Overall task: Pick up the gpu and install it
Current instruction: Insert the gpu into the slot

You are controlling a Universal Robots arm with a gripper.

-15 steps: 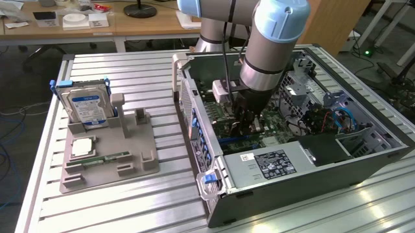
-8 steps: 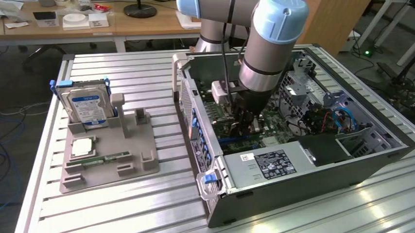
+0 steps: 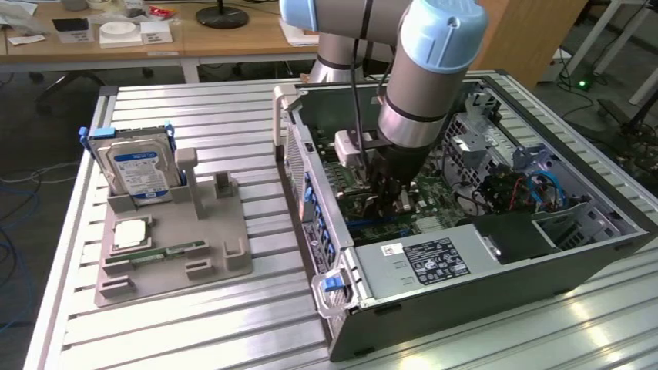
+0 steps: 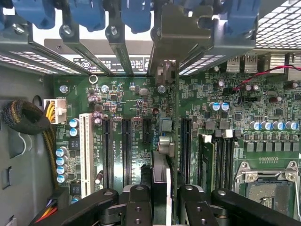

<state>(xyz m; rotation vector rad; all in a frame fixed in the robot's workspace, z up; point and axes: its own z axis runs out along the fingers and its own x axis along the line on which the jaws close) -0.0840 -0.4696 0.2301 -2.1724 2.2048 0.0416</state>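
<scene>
The black pincer [image 4: 160, 205] is down inside the open grey computer case [image 3: 494, 285], clamped on the thin green gpu card [image 4: 161, 176] with the silver end bracket. The card stands on edge over the green motherboard [image 4: 127, 99], among its long black slots [image 4: 126, 146].

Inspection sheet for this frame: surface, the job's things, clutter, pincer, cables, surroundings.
Surface: slatted metal table carrying a grey holder tray and an open computer case.
Job's things: graphics card standing edge-on over the motherboard, metal bracket toward the case's rear openings.
Clutter: hard drive upright in the tray; memory stick lying on it.
Pincer: closed on the graphics card, down inside the case.
Cables: black sleeved bundle at the board's edge; red wire; blue cables.
Surroundings: wooden desks with small items behind the table.
</scene>
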